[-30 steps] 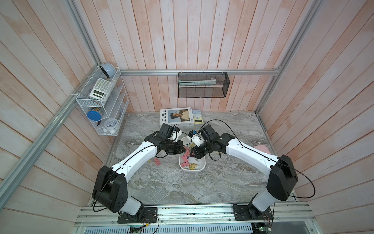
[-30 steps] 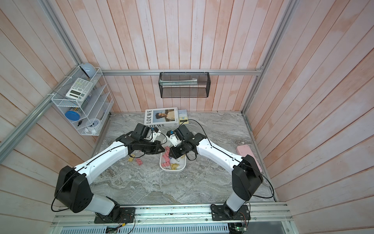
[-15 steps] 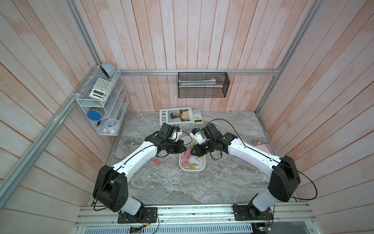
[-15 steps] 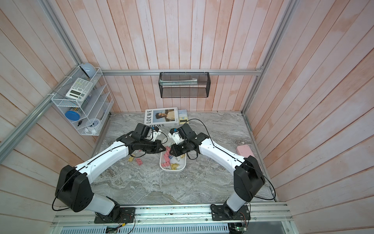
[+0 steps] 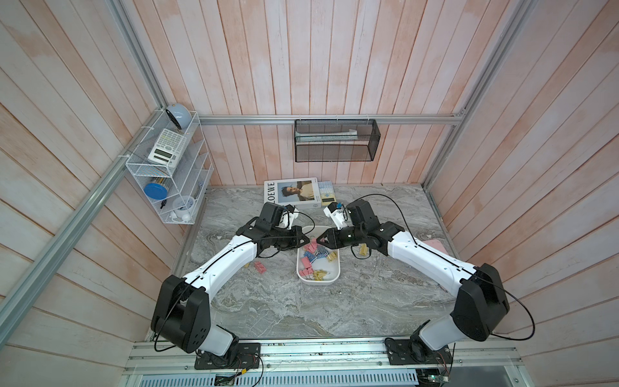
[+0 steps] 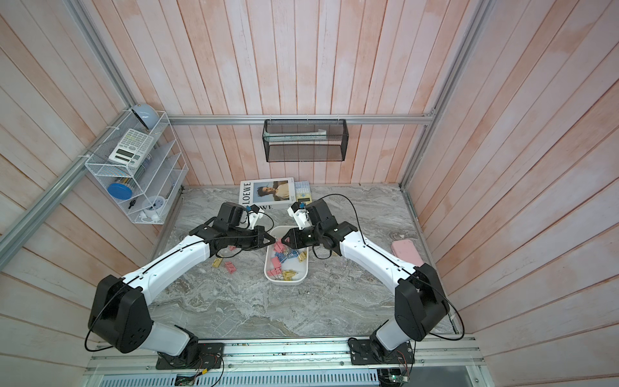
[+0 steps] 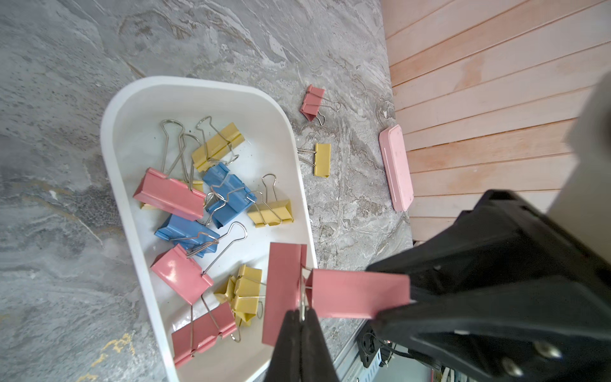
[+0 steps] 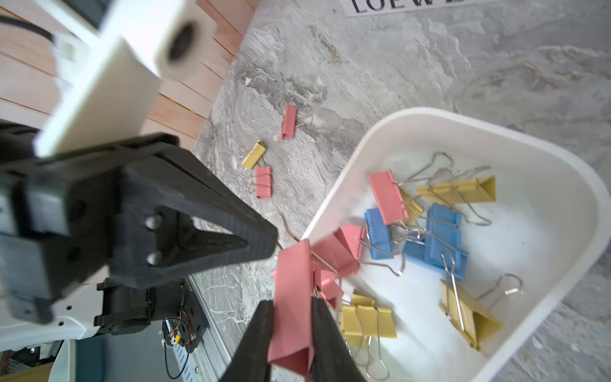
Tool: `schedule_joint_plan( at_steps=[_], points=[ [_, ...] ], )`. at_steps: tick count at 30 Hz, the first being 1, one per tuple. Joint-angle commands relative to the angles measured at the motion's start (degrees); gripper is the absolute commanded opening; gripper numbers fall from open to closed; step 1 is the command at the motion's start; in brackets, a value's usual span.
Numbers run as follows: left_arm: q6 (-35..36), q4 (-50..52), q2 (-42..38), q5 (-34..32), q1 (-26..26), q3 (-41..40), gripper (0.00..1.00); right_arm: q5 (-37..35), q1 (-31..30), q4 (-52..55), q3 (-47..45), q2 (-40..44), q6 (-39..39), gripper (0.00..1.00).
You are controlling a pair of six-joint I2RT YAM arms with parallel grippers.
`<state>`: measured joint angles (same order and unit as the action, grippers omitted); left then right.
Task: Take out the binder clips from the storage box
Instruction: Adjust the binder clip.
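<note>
**Linked pink clips lifted between both hands**

Top view: mid-frame, the black right hand (image 5: 317, 240) has drawn back slightly within the last second. It is now tip to tip with the black left hand (image 5: 306, 240) above the shallow white plastic storage box (image 5: 318, 282) on the grey marble desk (image 5: 301, 311). They are probably untangling a pair.

Left wrist: the left hand is clenched on a silver wire handle (image 7: 302, 302) where the lifted pink clip (image 7: 357, 294) meets a dangling pink clip (image 7: 284, 291). The small pastel binder clips (image 7: 228, 195) lying in the box number three pink, two blue and about five yellow. Two loose clips (image 7: 312, 102), one pink and one yellow, lie on the desk.

Right wrist: the right hand is grasping the lifted pink clip (image 8: 292, 314). Three more loose clips (image 8: 263, 182), two pink and one yellow, are on the desk.

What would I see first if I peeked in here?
Two black claws meet nose to nose above the white tray: the right claw squeezes a pink clip while the left claw pinches a silver wire handle beside it. Below, pink, yellow and blue clips lie jumbled in the tray.
</note>
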<state>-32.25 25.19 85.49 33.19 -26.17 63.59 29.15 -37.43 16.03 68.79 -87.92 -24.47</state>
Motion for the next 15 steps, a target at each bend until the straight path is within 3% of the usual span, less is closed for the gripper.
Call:
schedule_joint_plan(
  at_steps=[1,7,15],
  points=[
    [-4.3,-4.69,0.85,1.52,-0.81,-3.18,0.0,3.67,-0.43,-10.91,-0.33,2.26,-3.44,0.13],
    [-6.03,-6.62,1.19,1.97,-0.86,-4.65,0.0,2.03,-0.38,-11.44,0.11,3.2,-3.35,0.13],
    [-2.86,-0.3,-0.9,-3.51,1.67,-3.9,0.0,-3.41,2.95,-11.73,-3.5,5.6,-4.15,0.15]
  ],
)
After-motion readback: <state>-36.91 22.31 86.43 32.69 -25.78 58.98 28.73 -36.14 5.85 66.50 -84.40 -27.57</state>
